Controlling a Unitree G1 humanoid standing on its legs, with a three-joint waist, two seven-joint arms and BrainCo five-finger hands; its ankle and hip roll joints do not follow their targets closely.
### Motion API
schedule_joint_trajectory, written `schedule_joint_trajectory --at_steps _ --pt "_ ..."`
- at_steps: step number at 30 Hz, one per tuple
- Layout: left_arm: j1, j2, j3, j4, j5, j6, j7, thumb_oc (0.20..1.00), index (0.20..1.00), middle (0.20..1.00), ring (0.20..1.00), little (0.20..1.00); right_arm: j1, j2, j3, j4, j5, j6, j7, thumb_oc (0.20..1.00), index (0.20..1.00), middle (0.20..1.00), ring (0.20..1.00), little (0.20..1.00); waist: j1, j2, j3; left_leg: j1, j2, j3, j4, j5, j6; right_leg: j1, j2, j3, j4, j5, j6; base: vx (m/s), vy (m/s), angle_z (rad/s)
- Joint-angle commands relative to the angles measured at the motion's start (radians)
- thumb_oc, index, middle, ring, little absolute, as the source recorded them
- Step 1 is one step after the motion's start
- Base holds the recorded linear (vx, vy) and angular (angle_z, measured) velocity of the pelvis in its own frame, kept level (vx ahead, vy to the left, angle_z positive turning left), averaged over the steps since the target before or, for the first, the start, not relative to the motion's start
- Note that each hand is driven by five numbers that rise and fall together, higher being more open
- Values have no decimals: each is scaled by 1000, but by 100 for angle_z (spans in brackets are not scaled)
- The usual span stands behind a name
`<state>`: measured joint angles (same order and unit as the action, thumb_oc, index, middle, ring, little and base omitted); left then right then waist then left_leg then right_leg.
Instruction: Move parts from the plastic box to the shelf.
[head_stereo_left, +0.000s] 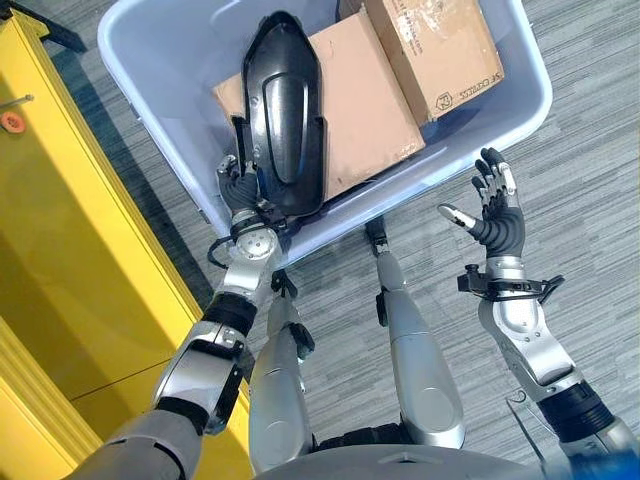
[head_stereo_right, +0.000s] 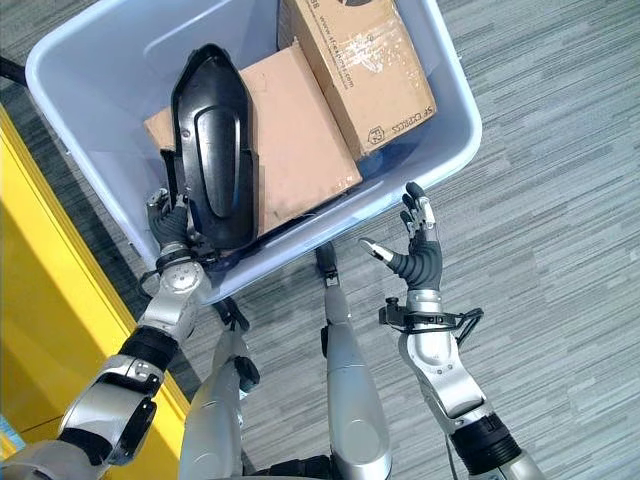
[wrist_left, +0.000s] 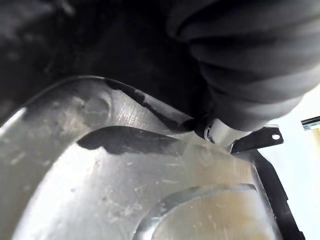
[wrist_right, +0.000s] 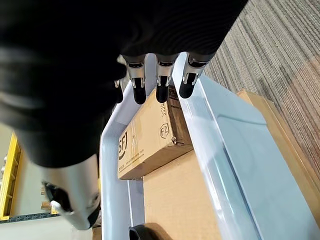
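Left hand lifting a black part out of the plastic box; right hand free.

Nearest the robot, the left hand sits at the near rim of the plastic box, fingers curled round the left side edge of the black moulded part, near its lower end, which stands tilted up over that rim (grip mostly hidden behind the part). The right hand hovers outside the box's near corner, fingers spread, holding nothing. Deeper in the box: a flat cardboard box under the part, then a smaller printed carton at the far side. Step looks like pick-up; next likely needs clearing the rim and turning to the yellow shelf beside the box. The carton carries print, not transcribed.
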<state>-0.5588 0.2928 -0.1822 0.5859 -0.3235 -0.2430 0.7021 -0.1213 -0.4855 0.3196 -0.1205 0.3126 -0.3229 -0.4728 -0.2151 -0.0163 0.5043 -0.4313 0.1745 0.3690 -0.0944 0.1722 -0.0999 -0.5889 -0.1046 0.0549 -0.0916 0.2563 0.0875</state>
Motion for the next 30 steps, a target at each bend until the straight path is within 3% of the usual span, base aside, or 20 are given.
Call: schedule_joint_trajectory --at_steps 1,15,30 --pt "87 113 113 -16 34 -45 40 200 200 200 200 200 25 -7 -78 -33 20 -53 13 1000 1000 1000 1000 1000 19 -17 -22 75 36 -78 49 -72 -56 65 -93 -45 105 -112 93 0 14 3" --pt "194 159 204 -381 141 -87 43 200 200 200 200 200 75 -21 -124 -64 58 -55 70 1000 1000 1000 1000 1000 35 -2 -58 117 33 -87 44 -83 -55 115 -102 -53 105 -122 95 0 5 3" --pt "242 172 219 -529 168 -117 -24 200 200 200 200 200 100 -15 -140 -67 90 -46 122 1000 1000 1000 1000 1000 49 12 -100 165 29 -110 27 -82 -52 177 -113 -70 101 -133 98 6 -1 4"
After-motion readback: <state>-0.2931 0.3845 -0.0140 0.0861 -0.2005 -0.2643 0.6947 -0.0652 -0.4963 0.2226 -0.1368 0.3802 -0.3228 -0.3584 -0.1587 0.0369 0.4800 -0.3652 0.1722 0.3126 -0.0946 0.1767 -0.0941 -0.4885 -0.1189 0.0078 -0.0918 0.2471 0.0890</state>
